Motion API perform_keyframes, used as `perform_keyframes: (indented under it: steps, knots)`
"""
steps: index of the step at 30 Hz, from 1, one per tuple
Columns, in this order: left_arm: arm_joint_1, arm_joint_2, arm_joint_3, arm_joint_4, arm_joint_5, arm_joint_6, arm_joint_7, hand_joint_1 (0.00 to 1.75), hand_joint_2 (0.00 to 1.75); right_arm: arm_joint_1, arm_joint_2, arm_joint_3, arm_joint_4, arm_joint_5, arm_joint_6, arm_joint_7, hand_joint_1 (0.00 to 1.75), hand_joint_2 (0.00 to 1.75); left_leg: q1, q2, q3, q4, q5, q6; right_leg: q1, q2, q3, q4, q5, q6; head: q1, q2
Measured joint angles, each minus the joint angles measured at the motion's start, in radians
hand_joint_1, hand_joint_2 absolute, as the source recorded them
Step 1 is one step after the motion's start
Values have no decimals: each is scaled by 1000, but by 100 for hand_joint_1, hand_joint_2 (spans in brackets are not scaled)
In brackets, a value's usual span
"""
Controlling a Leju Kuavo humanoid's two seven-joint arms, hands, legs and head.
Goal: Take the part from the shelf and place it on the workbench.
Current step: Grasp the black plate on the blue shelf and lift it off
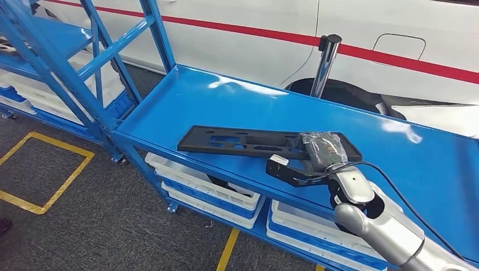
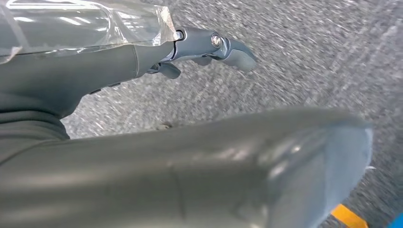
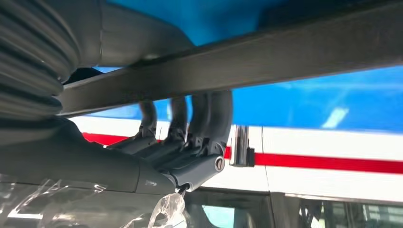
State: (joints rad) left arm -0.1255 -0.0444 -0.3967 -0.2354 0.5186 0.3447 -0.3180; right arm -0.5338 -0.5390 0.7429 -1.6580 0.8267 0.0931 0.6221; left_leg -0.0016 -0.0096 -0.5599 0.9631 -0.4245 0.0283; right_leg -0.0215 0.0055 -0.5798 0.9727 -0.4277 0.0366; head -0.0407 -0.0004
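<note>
The part (image 1: 243, 141) is a long flat black panel with cut-outs, lying on the blue shelf (image 1: 226, 96) near its front edge. My right hand (image 1: 323, 153) grips the panel's right end, with my silver arm coming in from the lower right. In the right wrist view the dark fingers (image 3: 190, 118) curl over the edge of the black part (image 3: 285, 61), and the thumb lies on its other side. My left hand (image 2: 142, 142) hangs over grey floor with its fingers (image 2: 209, 45) apart and nothing in it.
White crates (image 1: 203, 186) are stacked on the level under the shelf. A chrome post (image 1: 326, 65) and a white car with a red stripe (image 1: 254, 28) stand behind it. Blue shelf uprights (image 1: 85, 62) rise at the left, beside a yellow floor marking (image 1: 39, 169).
</note>
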Motion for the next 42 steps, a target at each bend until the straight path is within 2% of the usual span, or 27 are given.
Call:
perform_keyframes:
  steps: [2,4,5,6,7,8,10,11,12,16,18,19,20,23,24,25,26,28,30,33,34,36,38,39,40,41,42]
  knots:
    - [-2,1,0,0,1,-7,-12,0,175,-6,0,1,-4,-2,-1,-2,175,175,4,2,-31,73,-44,-11,-3,-3,3,-2,1,-11,-1,0]
    - [-3,1,0,0,2,-17,-26,0,175,-7,1,3,-6,-3,-3,-3,175,175,7,3,-96,216,-110,-20,-3,-6,3,-2,1,-16,-2,0]
    - [-3,1,0,0,2,-19,-31,0,175,-7,1,4,-6,-3,-4,-3,175,175,8,3,-125,275,-130,-23,-2,-6,3,-2,0,-16,-2,0]
    - [-2,1,-1,0,1,-19,-37,0,175,-7,1,5,-6,-3,-5,-4,175,175,9,3,-140,305,-133,-23,-2,-6,4,-2,0,-16,-2,0]
    - [-2,1,-1,0,0,-19,-42,0,175,-7,1,6,-6,-4,-6,-4,175,175,9,3,-135,293,-119,-23,-2,-6,5,-2,0,-16,-2,0]
    - [-2,1,-1,0,-2,-20,-50,0,175,-7,1,6,-7,-5,-9,-4,175,175,9,3,-109,239,-88,-21,-2,-5,6,-2,0,-16,-2,0]
    - [-5,1,-3,0,-4,-27,-63,0,175,-7,1,6,-11,-6,-14,-4,175,175,9,3,-36,87,-25,-15,-1,-4,8,-2,-1,-14,-2,0]
    - [-7,1,-4,0,-3,-31,-67,0,175,-7,1,5,-13,-7,-16,-4,175,175,8,3,-9,32,-8,-12,-1,-4,9,-1,-1,-13,-2,0]
    - [-7,1,-4,0,-2,-33,-69,0,175,-6,1,5,-15,-7,-17,-4,175,175,8,3,4,3,-3,-10,0,-4,9,-1,-1,-12,-2,0]
    - [-9,1,-5,0,1,-35,-72,0,175,-5,1,4,-16,-8,-21,-4,175,175,3,3,6,-3,-2,-7,4,-3,7,0,-2,-5,-2,0]
    - [-9,1,-6,0,7,-30,-73,0,175,1,0,1,-19,1,-38,-4,175,175,1,4,7,-10,6,6,2,-2,8,-3,-2,9,0,0]
    - [-10,1,-7,0,11,-24,-71,0,175,6,0,-1,-21,11,-52,-5,175,175,3,5,9,-14,10,15,1,-1,2,11,-14,15,0,0]
    - [-11,1,-7,0,15,-13,-67,0,175,12,0,-3,-24,27,-71,-5,175,175,3,6,11,-19,14,24,0,-1,-13,45,-37,20,1,0]
    - [-11,0,-8,0,22,14,-49,0,175,29,0,-5,-36,116,-133,0,175,175,1,6,10,-21,16,33,0,-1,-101,242,-134,22,2,0]
    - [-10,0,-9,0,28,17,-47,0,175,36,0,-6,-41,152,-151,3,175,175,0,5,9,-20,16,34,0,-1,-120,282,-143,23,2,0]
    - [-9,0,-9,0,36,17,-46,0,175,41,0,-7,-50,186,-165,5,175,175,0,4,9,-19,15,34,0,-2,-119,282,-131,24,2,0]
    - [-9,0,-9,0,43,19,-45,0,175,45,0,-10,-59,216,-176,7,175,175,0,3,9,-18,14,33,0,-2,-98,239,-102,25,2,0]
    - [-9,0,-8,0,51,34,-36,0,175,48,0,-20,-83,276,-197,8,175,175,-2,2,9,-12,9,27,0,-3,-30,97,-35,24,2,0]
    - [-10,0,-9,0,55,53,-17,0,175,50,1,-29,-110,333,-216,5,175,175,-6,2,4,-4,4,18,1,-2,7,12,-10,18,1,0]
    - [-9,0,-9,0,59,70,14,0,175,54,5,-41,-154,398,-231,2,175,175,-6,3,-3,1,1,8,2,-2,7,2,-12,3,1,0]
    - [-8,0,-9,0,58,78,20,0,175,55,6,-47,-170,414,-234,1,175,175,-5,3,-9,15,-9,2,1,-2,8,2,-11,-3,0,0]
    - [-8,0,-9,0,60,94,29,0,175,55,10,-57,-198,441,-239,-1,175,175,0,4,-50,106,-59,-11,-2,-4,10,1,-11,-12,-1,0]
    - [-7,0,-9,0,60,106,32,0,175,56,13,-64,-221,459,-243,-3,175,175,4,4,-118,253,-118,-20,-1,-4,10,1,-12,-16,-2,0]
    - [-6,0,-9,0,59,112,33,0,175,58,15,-68,-231,465,-245,-4,175,175,5,4,-144,302,-131,-21,-1,-3,11,1,-12,-17,-2,0]
    - [-6,0,-9,0,58,117,33,0,175,60,17,-71,-240,470,-246,-5,175,175,6,4,-154,314,-125,-21,-1,-2,11,1,-13,-17,-2,0]
    - [-6,-1,-9,0,57,121,33,0,175,62,19,-75,-249,475,-247,-6,175,175,6,4,-142,281,-99,-19,-1,-1,13,1,-13,-17,-2,0]
    - [-6,-1,-10,0,57,124,34,0,175,63,21,-80,-259,481,-248,-7,175,175,6,4,-112,211,-60,-15,-1,0,15,1,-14,-16,-2,0]
